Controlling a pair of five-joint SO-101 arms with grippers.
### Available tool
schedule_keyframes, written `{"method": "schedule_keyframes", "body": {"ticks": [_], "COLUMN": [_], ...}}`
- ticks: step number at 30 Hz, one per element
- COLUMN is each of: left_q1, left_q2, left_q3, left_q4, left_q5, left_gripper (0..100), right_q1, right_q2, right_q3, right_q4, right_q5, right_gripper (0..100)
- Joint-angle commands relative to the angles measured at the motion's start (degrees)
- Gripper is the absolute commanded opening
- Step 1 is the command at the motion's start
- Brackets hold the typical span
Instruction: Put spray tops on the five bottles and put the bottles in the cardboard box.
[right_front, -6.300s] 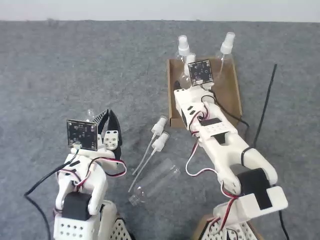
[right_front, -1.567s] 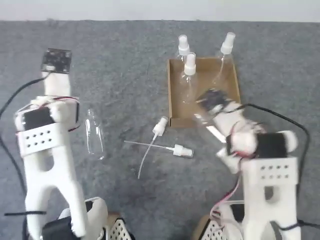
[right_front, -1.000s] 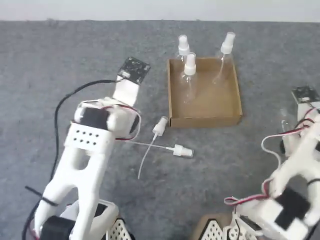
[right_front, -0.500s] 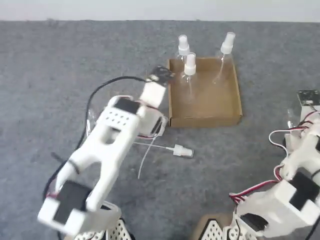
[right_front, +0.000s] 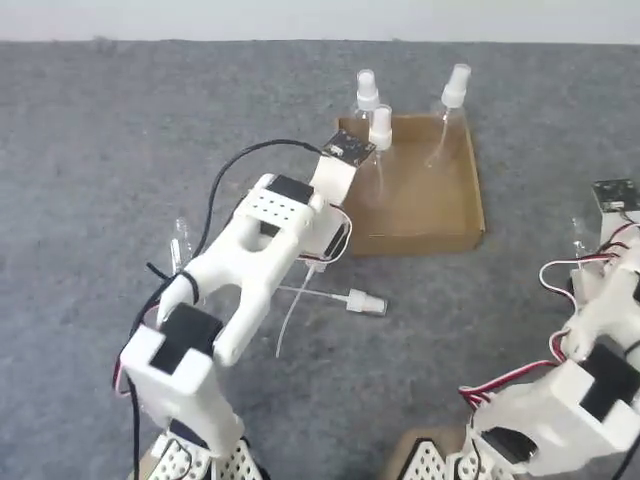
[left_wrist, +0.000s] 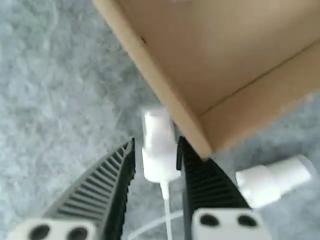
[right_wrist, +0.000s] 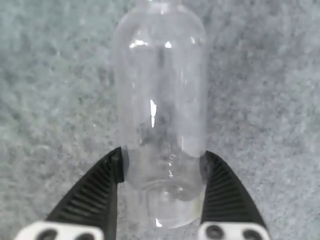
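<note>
Three capped bottles (right_front: 379, 128) stand at the box (right_front: 430, 240), two remain: right gripper (right_wrist: 162, 156) clamps a bare bottle (right_wrist: 160, 90), left gripper (left_wrist: 155, 144) narrowly straddles a spray top (left_wrist: 160, 162) beside the box.

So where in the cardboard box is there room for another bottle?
In the brown cardboard box, the half by the front wall is bare. The far side is crowded with three clear spray-topped bottles. The left hand sits outside the near-left corner.
</note>
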Motion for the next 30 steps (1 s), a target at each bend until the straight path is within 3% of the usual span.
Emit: {"method": "schedule_keyframes", "body": {"ticks": [1,16,30], "left_q1": [-1.4,-7.7,-7.6], "left_q2": [0.4,3.3,7.8], "left_q3": [-2.9,-3.3,-5.3], "left_q4": [-4.1,-5.5,-4.3], "left_q5": [0.6,5.9,6.9], "left_gripper": [13,13,12], "right_q1": [1.0,0.8,0.9], "right_q2": [0.0,0.0,0.0], "right_q3": [-2.5,-2.5,-2.5], "right_q4": [-0.8,-0.7,-0.5], "right_q5": [0.7,0.7,0.7], "right_gripper": [9.6,9.6,9.7]}}
